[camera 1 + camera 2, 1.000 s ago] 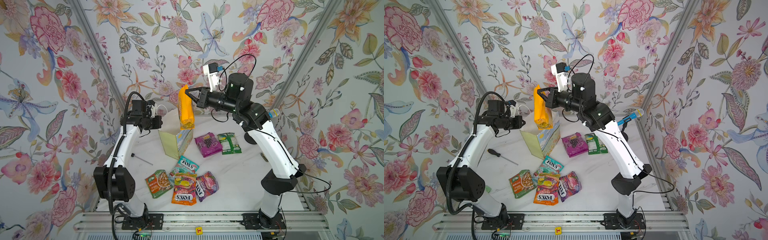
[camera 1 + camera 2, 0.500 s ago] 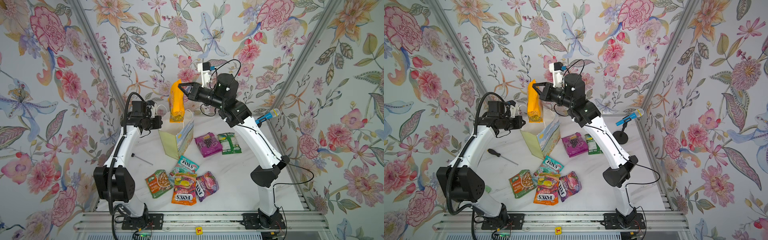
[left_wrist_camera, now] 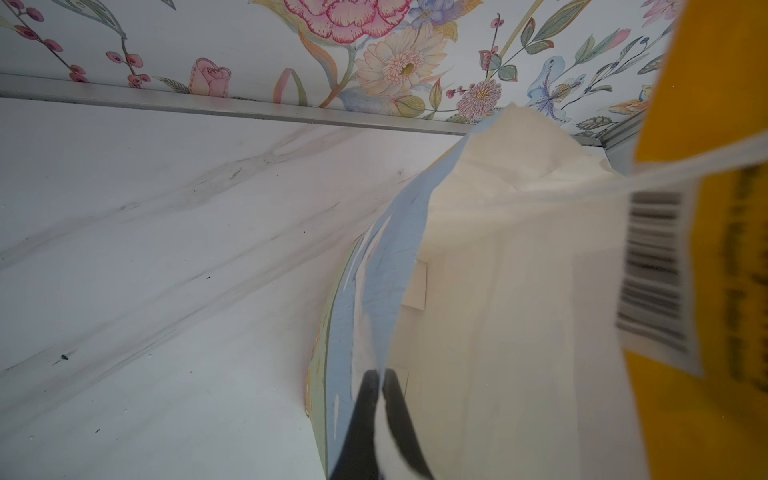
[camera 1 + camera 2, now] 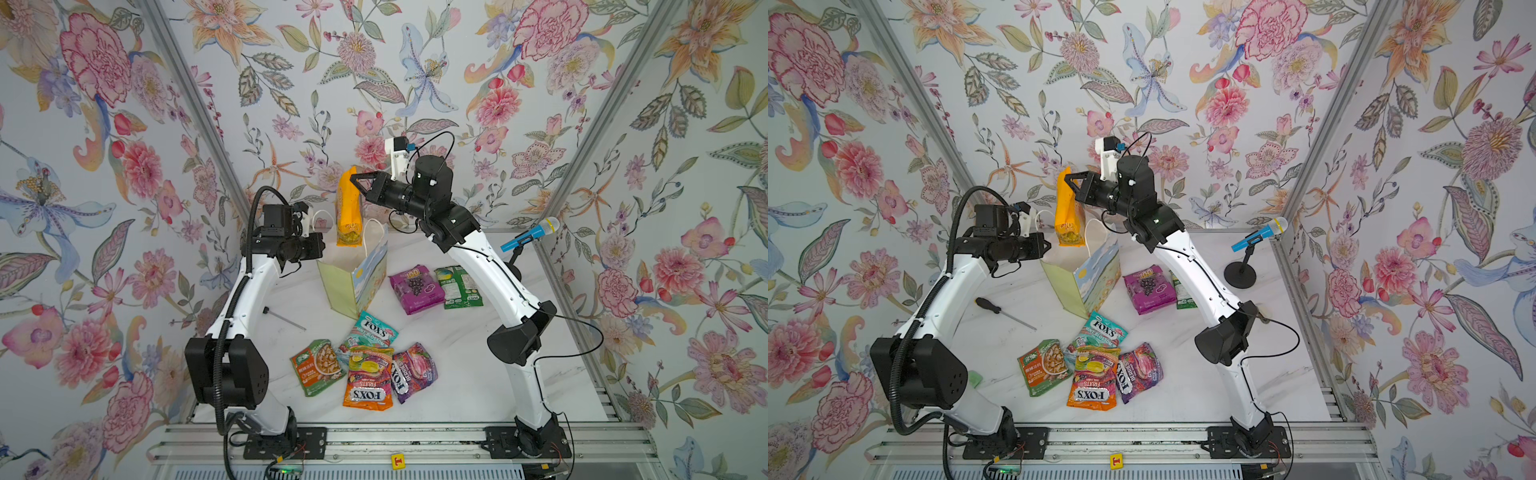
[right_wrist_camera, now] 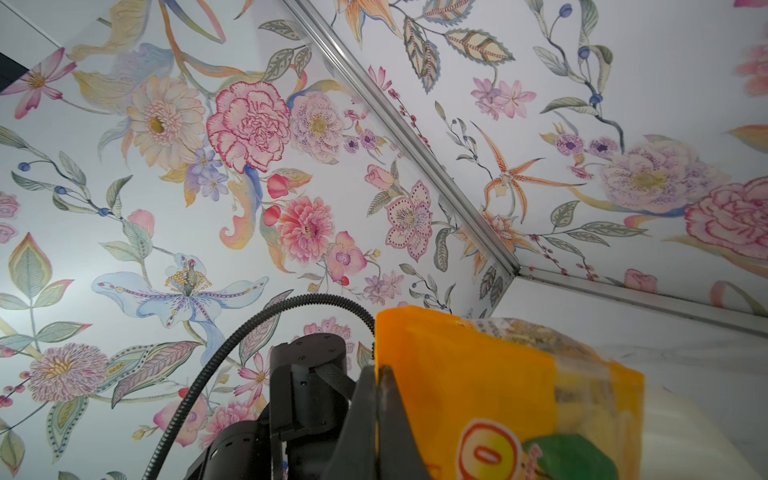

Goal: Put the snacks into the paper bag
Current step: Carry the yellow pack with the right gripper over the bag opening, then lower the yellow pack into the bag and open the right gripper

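Top view: right tool [image 4: 353, 179] grips yellow packet [image 4: 348, 212] | left wrist: left tool [image 3: 380, 377] pinches paper bag [image 3: 498, 270]

Both top views sit high at the front, above the arm bases, tipped steeply down across the table [image 4: 461, 399] toward the back wall. They're wide and far off, and they share nearly the whole scene. The left wrist camera is in tight, peering past the left gripper [image 3: 380, 386] into the paper bag [image 3: 498, 291]. The right wrist camera, just as close, faces the walls past the right gripper [image 5: 378, 376] and the yellow packet [image 5: 457, 374], which every view catches.
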`<move>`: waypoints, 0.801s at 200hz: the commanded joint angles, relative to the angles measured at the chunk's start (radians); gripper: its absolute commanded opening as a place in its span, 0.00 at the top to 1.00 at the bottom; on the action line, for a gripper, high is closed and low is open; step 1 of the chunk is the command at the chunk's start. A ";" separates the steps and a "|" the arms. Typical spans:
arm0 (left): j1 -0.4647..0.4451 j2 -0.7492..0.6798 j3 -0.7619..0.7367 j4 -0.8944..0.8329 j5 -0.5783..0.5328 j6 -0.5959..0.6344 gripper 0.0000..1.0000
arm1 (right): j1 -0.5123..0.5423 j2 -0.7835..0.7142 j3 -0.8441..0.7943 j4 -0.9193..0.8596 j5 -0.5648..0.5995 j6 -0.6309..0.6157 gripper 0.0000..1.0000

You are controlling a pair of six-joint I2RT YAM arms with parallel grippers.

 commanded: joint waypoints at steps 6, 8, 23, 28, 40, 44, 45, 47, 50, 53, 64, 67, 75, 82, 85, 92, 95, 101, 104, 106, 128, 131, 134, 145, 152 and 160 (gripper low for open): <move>-0.007 -0.027 -0.019 -0.005 0.012 -0.013 1.00 | -0.005 -0.012 0.038 0.109 0.010 0.021 1.00; -0.008 -0.027 -0.019 -0.005 0.011 -0.013 1.00 | -0.005 -0.010 0.038 0.107 0.009 0.023 1.00; -0.007 -0.027 -0.020 -0.004 0.011 -0.013 1.00 | -0.006 0.002 0.036 0.091 0.006 0.025 1.00; -0.007 -0.027 -0.021 -0.003 0.011 -0.013 1.00 | -0.005 0.003 0.036 0.083 0.003 0.026 1.00; -0.007 -0.027 -0.023 -0.002 0.011 -0.013 1.00 | -0.002 0.002 0.035 0.066 0.000 0.022 1.00; -0.009 -0.025 -0.024 -0.002 0.011 -0.013 1.00 | -0.002 -0.001 0.032 0.062 0.000 0.018 1.00; -0.008 -0.025 -0.025 -0.002 0.011 -0.013 1.00 | -0.002 -0.002 0.031 0.061 0.000 0.018 1.00; -0.009 -0.025 -0.025 -0.002 0.011 -0.013 1.00 | -0.001 -0.004 0.029 0.058 0.000 0.015 1.00; -0.008 -0.025 -0.025 -0.002 0.011 -0.013 1.00 | 0.001 -0.008 0.026 0.057 0.001 0.010 1.00; -0.006 -0.025 -0.026 -0.001 0.010 -0.013 1.00 | 0.003 -0.013 0.021 0.056 0.005 0.005 1.00; -0.008 -0.027 -0.028 0.001 0.007 -0.013 1.00 | 0.011 -0.033 -0.005 0.054 0.020 -0.013 1.00; -0.008 -0.028 -0.029 0.002 0.006 -0.012 1.00 | 0.013 -0.041 -0.014 0.053 0.026 -0.017 1.00; -0.007 -0.028 -0.030 0.005 0.004 -0.012 1.00 | 0.016 -0.062 -0.044 0.054 0.043 -0.024 1.00; -0.004 -0.030 -0.031 0.006 0.001 -0.013 1.00 | 0.019 -0.083 -0.075 0.056 0.060 -0.027 1.00; -0.007 -0.030 -0.030 0.007 0.001 -0.013 1.00 | 0.019 -0.092 -0.089 0.055 0.069 -0.028 1.00; -0.007 -0.030 -0.031 0.010 0.001 -0.013 1.00 | 0.021 -0.115 -0.127 0.063 0.087 -0.025 1.00; -0.008 -0.030 -0.031 0.010 0.001 -0.013 1.00 | 0.022 -0.123 -0.145 0.069 0.092 -0.024 1.00; -0.008 -0.030 -0.031 0.010 0.001 -0.013 1.00 | 0.023 -0.143 -0.183 0.084 0.104 -0.021 1.00; -0.007 -0.030 -0.030 0.012 0.001 -0.013 1.00 | 0.023 -0.153 -0.201 0.090 0.110 -0.017 1.00; -0.007 -0.030 -0.030 0.012 0.001 -0.013 1.00 | 0.023 -0.159 -0.213 0.095 0.115 -0.016 1.00; -0.006 -0.028 -0.033 0.013 0.001 -0.013 1.00 | 0.023 -0.206 -0.308 0.129 0.140 0.009 1.00; -0.008 -0.028 -0.033 0.014 0.001 -0.012 1.00 | 0.023 -0.209 -0.316 0.131 0.142 0.011 1.00; -0.006 -0.028 -0.034 0.015 0.001 -0.013 1.00 | 0.025 -0.212 -0.320 0.130 0.142 0.012 1.00; -0.006 -0.028 -0.036 0.017 0.001 -0.013 1.00 | 0.031 -0.223 -0.337 0.130 0.152 0.010 1.00; -0.005 -0.028 -0.036 0.018 0.001 -0.015 1.00 | 0.035 -0.231 -0.347 0.130 0.162 0.008 1.00; -0.006 -0.028 -0.038 0.020 0.001 -0.014 1.00 | 0.040 -0.239 -0.362 0.133 0.172 0.010 1.00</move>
